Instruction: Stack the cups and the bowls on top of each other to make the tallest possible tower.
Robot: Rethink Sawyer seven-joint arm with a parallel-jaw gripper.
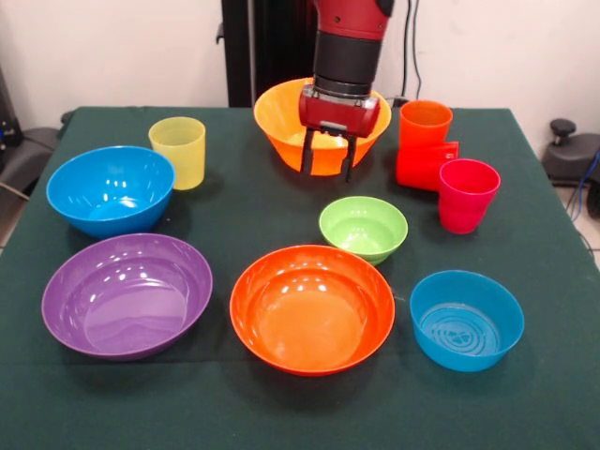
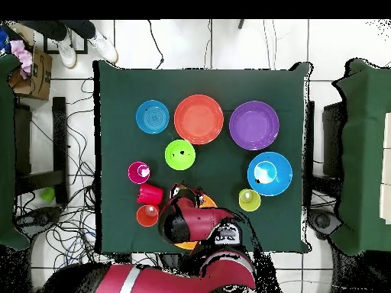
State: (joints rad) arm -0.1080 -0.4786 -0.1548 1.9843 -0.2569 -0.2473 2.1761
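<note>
My gripper (image 1: 327, 157) hangs open and empty just over the near rim of the large yellow-orange bowl (image 1: 281, 117) at the table's far side. In the front view, right of that bowl an orange cup (image 1: 425, 125) stands upright. A red cup (image 1: 419, 167) lies on its side against it, and a magenta-pink cup (image 1: 467, 195) stands just in front. A yellow cup (image 1: 178, 151) stands at the far left. The other bowls sit apart, all upright: blue (image 1: 111, 189), purple (image 1: 127, 293), orange-red (image 1: 312, 308), light green (image 1: 363, 228) and a smaller blue (image 1: 466, 320). Nothing is stacked.
In the overhead view my arm (image 2: 187, 223) covers most of the yellow-orange bowl (image 2: 206, 203). A person's shoes (image 2: 84, 47) and a cardboard box (image 2: 32, 72) show beyond the table's far corner. Green-covered tables stand at both sides.
</note>
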